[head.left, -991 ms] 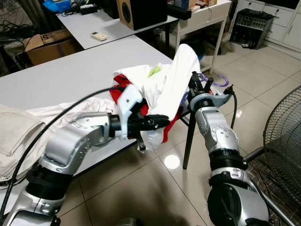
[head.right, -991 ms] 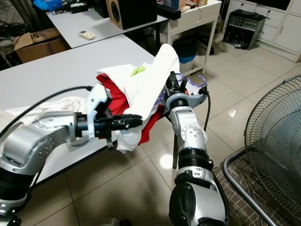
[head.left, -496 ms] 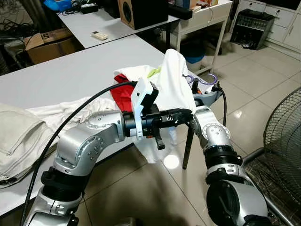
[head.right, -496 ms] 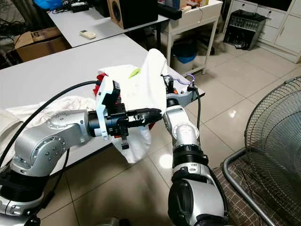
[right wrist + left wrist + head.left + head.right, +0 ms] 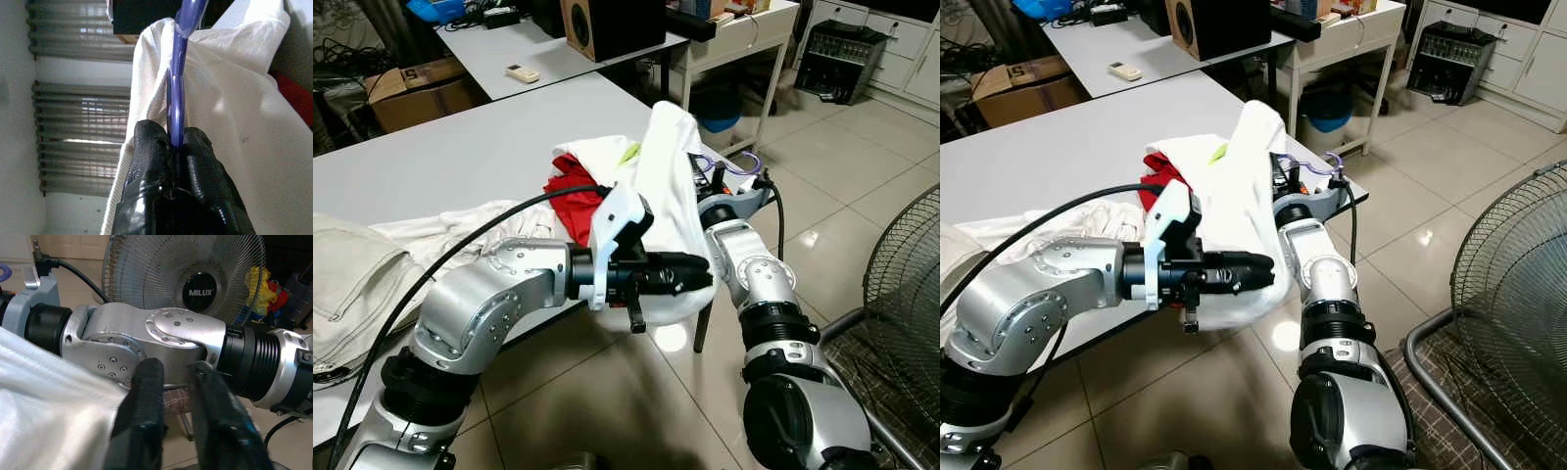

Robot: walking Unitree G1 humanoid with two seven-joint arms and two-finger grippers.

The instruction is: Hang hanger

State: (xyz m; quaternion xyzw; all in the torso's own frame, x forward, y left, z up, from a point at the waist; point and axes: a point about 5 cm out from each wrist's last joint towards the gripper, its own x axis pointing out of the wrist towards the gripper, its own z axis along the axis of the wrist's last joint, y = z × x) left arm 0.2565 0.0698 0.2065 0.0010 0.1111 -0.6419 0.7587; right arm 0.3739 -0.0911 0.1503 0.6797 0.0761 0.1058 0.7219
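Two grippers: both are at work on one white garment (image 5: 668, 186) at the table's (image 5: 440, 162) corner
Change: your left gripper (image 5: 697, 274) has moved a little sideways by the cloth's lower part, and the hem now bunches at 6 o'clock under the garment
Meaning: you look to be working the shirt over the hanger, so dressing seems well along and the hanging itself is not yet begun
Left gripper: fingers (image 5: 142, 406) narrow, with white cloth beside them; they do not pinch it
Right gripper (image 5: 176, 147): clamped on the purple hanger (image 5: 177, 98), its bar running up between the fingers
Hanger: held at 3 o'clock of the garment, purple hooks (image 5: 736, 166) showing just beyond the cloth
Count: one white garment raised, one red garment (image 5: 573, 191) behind it, one pale garment (image 5: 347, 274) at 9 o'clock, one standing fan (image 5: 906, 264), one remote (image 5: 518, 73), one speaker (image 5: 607, 24)
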